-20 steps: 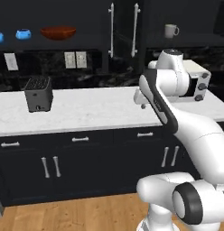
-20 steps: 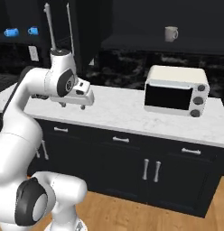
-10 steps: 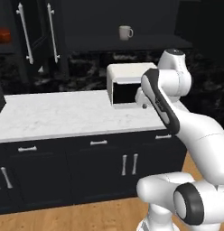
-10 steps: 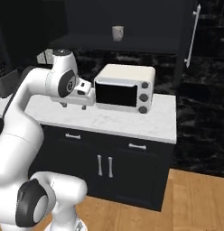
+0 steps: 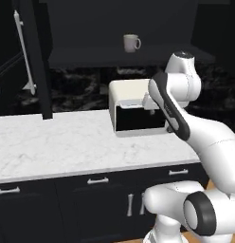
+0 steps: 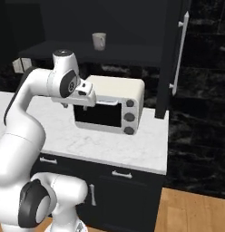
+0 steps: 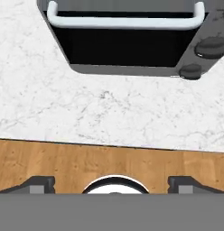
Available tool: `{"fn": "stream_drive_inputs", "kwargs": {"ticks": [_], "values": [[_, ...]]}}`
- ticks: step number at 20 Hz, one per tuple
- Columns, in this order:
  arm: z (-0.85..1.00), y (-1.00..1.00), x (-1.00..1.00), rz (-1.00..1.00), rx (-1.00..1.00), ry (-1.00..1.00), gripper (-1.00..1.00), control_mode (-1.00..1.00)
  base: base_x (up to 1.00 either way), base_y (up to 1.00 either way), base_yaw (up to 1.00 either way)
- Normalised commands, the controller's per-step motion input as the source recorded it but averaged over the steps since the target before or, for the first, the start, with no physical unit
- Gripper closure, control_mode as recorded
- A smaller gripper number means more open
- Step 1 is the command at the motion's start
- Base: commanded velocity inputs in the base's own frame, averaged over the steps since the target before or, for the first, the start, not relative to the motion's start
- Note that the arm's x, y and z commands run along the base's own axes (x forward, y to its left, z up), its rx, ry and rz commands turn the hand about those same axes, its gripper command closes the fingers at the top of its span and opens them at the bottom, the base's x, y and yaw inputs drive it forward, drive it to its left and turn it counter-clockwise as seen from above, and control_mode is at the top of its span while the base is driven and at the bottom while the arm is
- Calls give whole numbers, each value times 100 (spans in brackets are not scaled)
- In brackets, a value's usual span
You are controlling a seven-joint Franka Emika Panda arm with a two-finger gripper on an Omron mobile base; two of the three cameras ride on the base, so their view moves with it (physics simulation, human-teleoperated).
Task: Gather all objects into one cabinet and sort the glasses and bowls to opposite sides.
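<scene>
A grey-beige cup (image 5: pixel 131 42) (image 6: pixel 99 41) stands upright on the dark inner shelf of the black wall cabinet (image 5: pixel 129 58) (image 6: pixel 132 54). The cabinet's tall doors hang open, one with a long silver bar handle (image 5: pixel 23 52) at the left and one (image 6: pixel 178 54) at the right. My gripper (image 5: pixel 151 108) (image 6: pixel 82 102) (image 7: pixel 112 184) hovers well below the cup, over the counter's front edge before the toaster oven. It is open, with nothing between its fingertips (image 7: pixel 41 182). The bowls are out of view.
A cream toaster oven (image 5: pixel 136 109) (image 6: pixel 110 106) (image 7: pixel 132 36) with a white door handle sits on the white marble counter (image 5: pixel 58 142) (image 6: pixel 110 145) (image 7: pixel 109 113). Black base cabinets with short silver pulls (image 5: pixel 98 180) lie below. Wooden floor (image 7: pixel 64 162) shows under the hand.
The whole picture has shifted: the base has driven to the right along the counter, so the blue and red-brown bowls left the view and the oven and cup came near centre. The gripper stays open.
</scene>
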Motion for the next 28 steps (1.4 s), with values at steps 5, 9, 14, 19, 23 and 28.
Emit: {"fn": "stream_drive_inputs", "kwargs": {"ticks": [5,9,14,19,23,28], "values": [[0,0,0,0,0,0,-100,100,65,-5,0],[0,0,0,0,0,0,-100,100,54,-3,0],[0,0,0,0,0,0,-100,100,25,-3,0],[0,0,0,0,0,0,-100,100,-1,0,1],[55,2,-1,4,0,-27,-100,-100,0,0,0],[81,4,31,15,0,-42,-100,-100,0,0,0]]}}
